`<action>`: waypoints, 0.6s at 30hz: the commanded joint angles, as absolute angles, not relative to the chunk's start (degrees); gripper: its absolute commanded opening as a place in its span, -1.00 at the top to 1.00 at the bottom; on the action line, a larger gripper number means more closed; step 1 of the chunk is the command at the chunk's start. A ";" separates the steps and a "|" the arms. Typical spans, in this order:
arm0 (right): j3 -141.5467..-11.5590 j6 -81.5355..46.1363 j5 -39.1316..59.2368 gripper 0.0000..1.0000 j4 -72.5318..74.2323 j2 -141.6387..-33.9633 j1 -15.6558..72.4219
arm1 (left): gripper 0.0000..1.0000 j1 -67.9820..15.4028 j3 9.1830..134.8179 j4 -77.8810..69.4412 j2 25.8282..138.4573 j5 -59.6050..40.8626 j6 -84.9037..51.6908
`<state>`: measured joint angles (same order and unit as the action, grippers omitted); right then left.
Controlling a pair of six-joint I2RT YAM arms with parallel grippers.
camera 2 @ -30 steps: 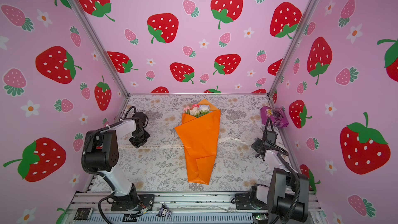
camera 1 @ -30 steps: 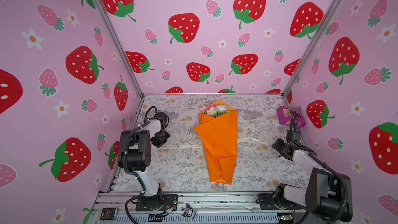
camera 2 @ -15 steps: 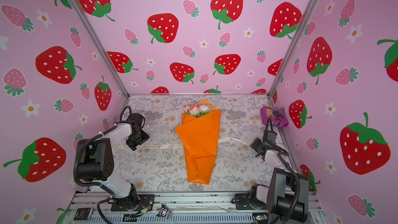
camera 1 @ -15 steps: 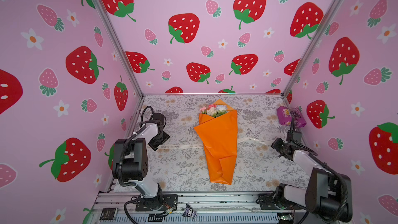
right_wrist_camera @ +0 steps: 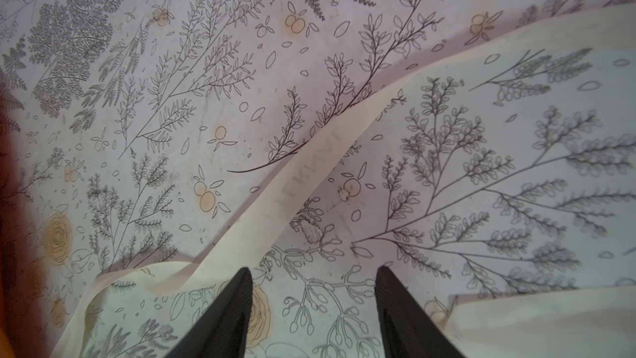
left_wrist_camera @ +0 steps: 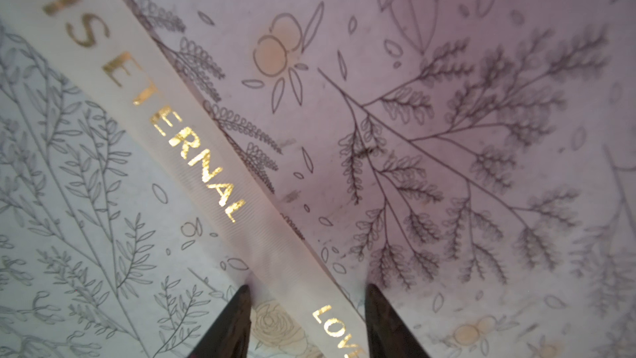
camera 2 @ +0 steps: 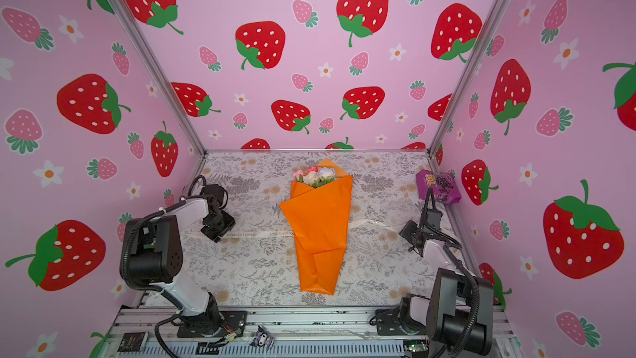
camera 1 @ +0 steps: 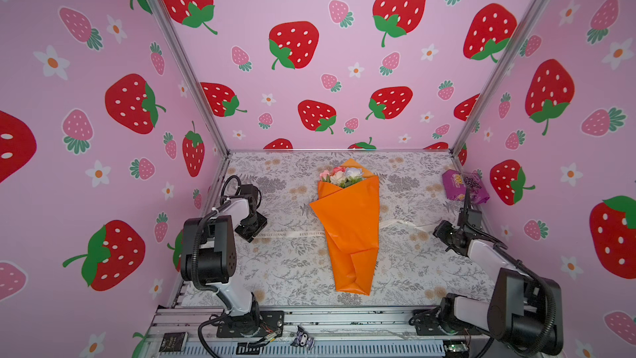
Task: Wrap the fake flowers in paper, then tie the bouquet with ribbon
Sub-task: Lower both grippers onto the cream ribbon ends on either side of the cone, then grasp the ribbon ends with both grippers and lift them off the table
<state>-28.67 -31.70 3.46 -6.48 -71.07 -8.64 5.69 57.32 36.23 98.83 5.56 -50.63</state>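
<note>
Left wrist view first: the left gripper [left_wrist_camera: 307, 286] is low over the cream ribbon [left_wrist_camera: 206, 167], jaws part-way apart, one black tip on either side of the band with its gold "LOVE IS ETERNAL". Nothing looks pinched. On the other arm, the right gripper [right_wrist_camera: 314, 267] hangs with a similar moderate gap, empty, and a twisted stretch of ribbon loops just beside one tip with its lettering showing through backwards.

In both top views the bouquet [camera 1: 347, 229] lies flat mid-table on the floral table cover [camera 1: 292, 270], with the roses [camera 1: 340, 176] pointing at the back wall and the narrow folded tail toward the arms. The ribbon passes underneath, roughly halfway down the cone, and comes out on both sides. A purple snack packet [camera 1: 463, 185] sits off in the far right corner.

How will it handle? Light, I'd say, so it'll skid if the ribbon gets tugged from one side only. The orange wrapping paper [camera 1: 351, 253] looks glossy and slick, and it should crease easily. The stems are hidden inside. I wouldn't grab the blooms; the narrowing waist is the place to cinch. The ribbon is thin, limp and flush to the table, so it's awkward to lift. Best to pinch it across its width, well out from the paper.
</note>
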 commanded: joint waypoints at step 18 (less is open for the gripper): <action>-28.62 -31.64 2.03 -0.22 -6.29 -71.38 -9.20 | 1.00 3.47 55.26 34.41 100.75 2.46 -50.35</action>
